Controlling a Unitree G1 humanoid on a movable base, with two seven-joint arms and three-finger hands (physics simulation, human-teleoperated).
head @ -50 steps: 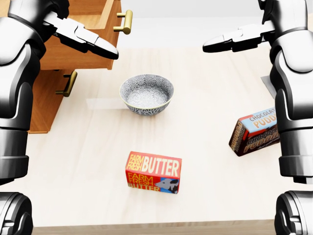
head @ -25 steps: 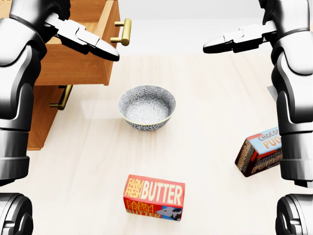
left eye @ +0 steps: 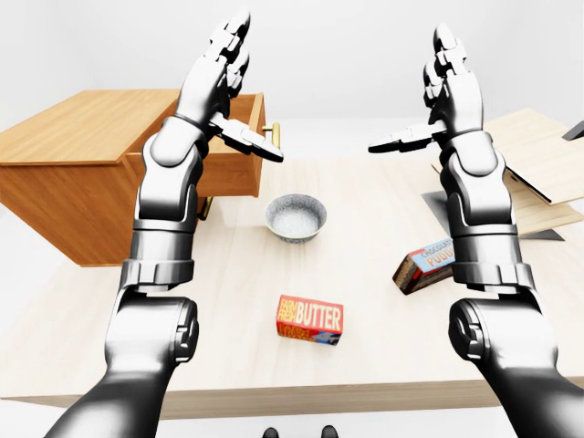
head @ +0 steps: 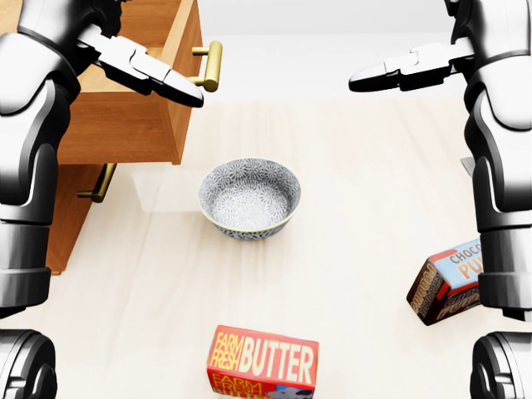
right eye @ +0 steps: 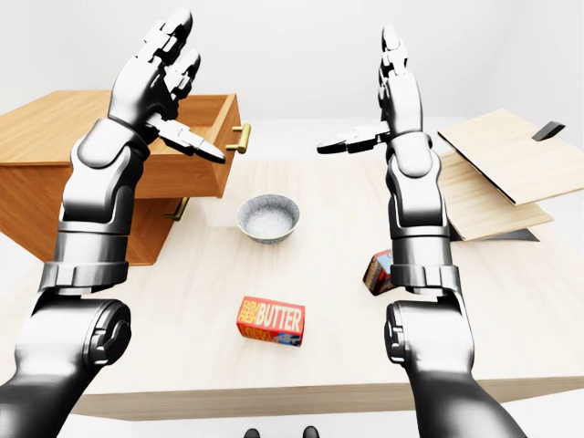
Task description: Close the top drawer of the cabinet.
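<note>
On the pale wooden surface (left eye: 383, 301), the red and orange butter box (left eye: 310, 319) lies nearest the robot, below the patterned grey ceramic bowl (head: 249, 198) in the head view. To the bowl's lower right leans a brown chocolate pudding box (head: 445, 283). Up and left of the bowl, the top drawer (right eye: 196, 151) of the wooden cabinet (left eye: 73, 173) stands pulled out, its brass handle (head: 209, 66) facing the bowl. The left robot hand (left eye: 219, 68) is raised just above the drawer, fingers spread, holding nothing. The right robot hand (left eye: 447, 82), up and right of the bowl, is likewise spread and empty.
</note>
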